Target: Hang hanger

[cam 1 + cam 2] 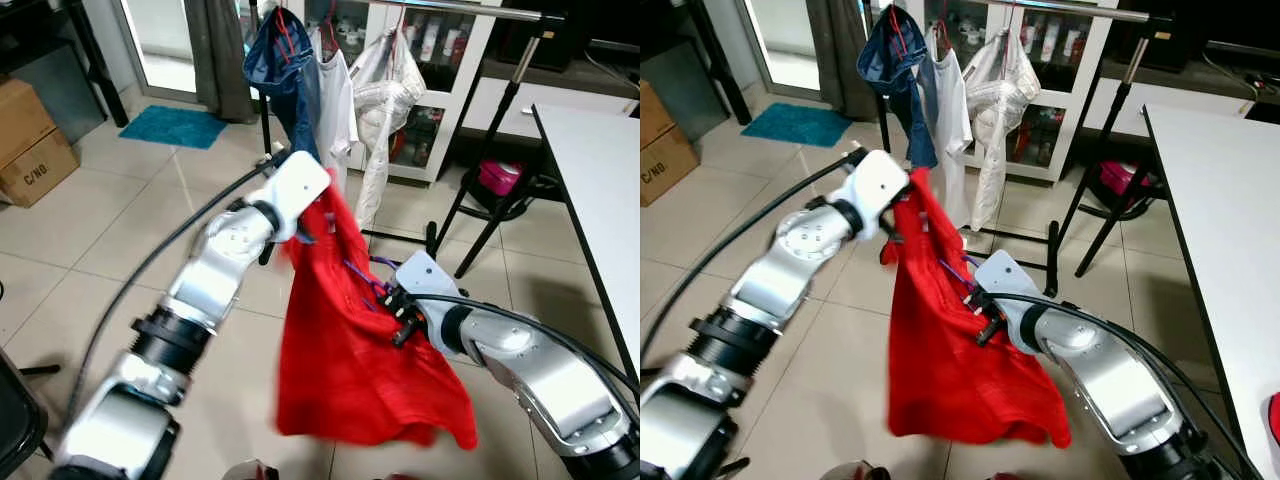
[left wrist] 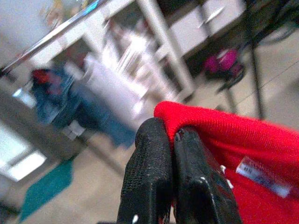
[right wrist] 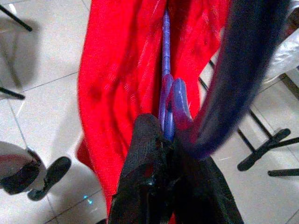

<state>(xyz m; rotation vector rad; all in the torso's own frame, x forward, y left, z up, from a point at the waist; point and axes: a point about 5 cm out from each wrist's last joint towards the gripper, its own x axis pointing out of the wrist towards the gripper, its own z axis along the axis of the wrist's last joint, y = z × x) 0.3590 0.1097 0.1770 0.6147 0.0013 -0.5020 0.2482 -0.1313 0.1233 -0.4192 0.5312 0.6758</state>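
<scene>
Cardboard box (image 1: pixel 35 150) on the floor at far left reads "C/NG" or similar; the print is too small to confirm. Left gripper (image 2: pixel 172 140), fingers pressed together, pinches the top edge of the red garment (image 1: pixel 350 370). Right gripper (image 3: pixel 161 135) is clamped on the purple hanger (image 3: pixel 166 74) inside the garment, held below the clothes rail (image 1: pixel 470 10).

Tiled floor (image 1: pixel 90 230), teal mat (image 1: pixel 175 126), cardboard boxes (image 1: pixel 30 140), white table (image 1: pixel 600 180), possibly glass-fronted cabinet (image 1: pixel 440 60).
</scene>
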